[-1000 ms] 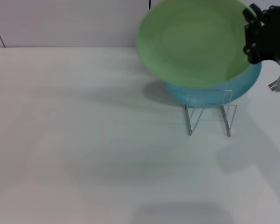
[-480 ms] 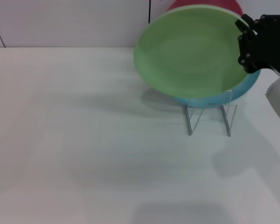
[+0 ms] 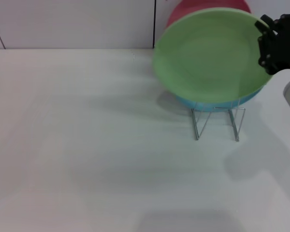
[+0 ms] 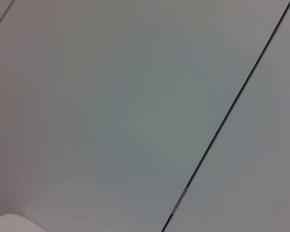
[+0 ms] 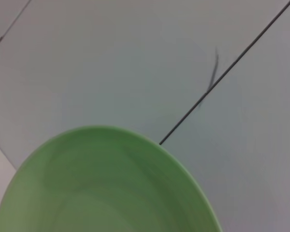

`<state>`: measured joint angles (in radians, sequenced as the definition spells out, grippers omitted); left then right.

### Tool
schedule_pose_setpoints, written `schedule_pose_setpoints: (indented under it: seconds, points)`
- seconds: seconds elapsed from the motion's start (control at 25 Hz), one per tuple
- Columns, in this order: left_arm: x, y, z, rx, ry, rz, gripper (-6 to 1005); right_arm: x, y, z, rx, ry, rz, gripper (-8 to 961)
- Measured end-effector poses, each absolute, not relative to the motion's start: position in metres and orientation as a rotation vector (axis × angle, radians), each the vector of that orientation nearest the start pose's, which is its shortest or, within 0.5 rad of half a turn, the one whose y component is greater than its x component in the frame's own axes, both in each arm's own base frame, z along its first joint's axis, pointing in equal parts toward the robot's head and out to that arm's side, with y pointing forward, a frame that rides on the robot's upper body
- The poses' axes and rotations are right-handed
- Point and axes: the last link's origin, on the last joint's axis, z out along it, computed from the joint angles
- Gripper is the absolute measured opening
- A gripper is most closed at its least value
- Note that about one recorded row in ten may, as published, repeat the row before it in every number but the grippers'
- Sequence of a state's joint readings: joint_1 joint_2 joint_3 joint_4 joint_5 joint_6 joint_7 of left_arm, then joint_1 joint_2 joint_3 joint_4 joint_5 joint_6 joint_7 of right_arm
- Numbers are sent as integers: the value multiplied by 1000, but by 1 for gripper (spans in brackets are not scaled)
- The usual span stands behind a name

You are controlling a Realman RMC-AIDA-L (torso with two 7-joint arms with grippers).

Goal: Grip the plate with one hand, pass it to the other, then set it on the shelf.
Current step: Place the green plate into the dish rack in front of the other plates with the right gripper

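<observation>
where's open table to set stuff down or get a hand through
The table is bare to the left of the wire rack and in front of it. The far right corner is crowded: the right gripper holds the green plate over the rack, with a turquoise plate and a red plate behind it.

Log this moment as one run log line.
right gripper: holding green plate upright above rack | left gripper: not in view | placement: pending

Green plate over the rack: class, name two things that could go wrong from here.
1. The right hand holds the green plate only at its rim, so it might tip or slip.
2. The rack already holds a blue plate and a red one; the green plate could knock them.
</observation>
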<state>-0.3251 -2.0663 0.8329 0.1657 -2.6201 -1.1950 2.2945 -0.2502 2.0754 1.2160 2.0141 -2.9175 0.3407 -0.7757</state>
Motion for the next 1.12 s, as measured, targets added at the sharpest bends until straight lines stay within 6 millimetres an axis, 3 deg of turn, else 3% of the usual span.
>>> schedule_pose_setpoints:
  seconds: [1.12]
  points:
    - [-387,302,57,-1239,-955,-1072,489,151,285,55,-1972,-127,-127,30]
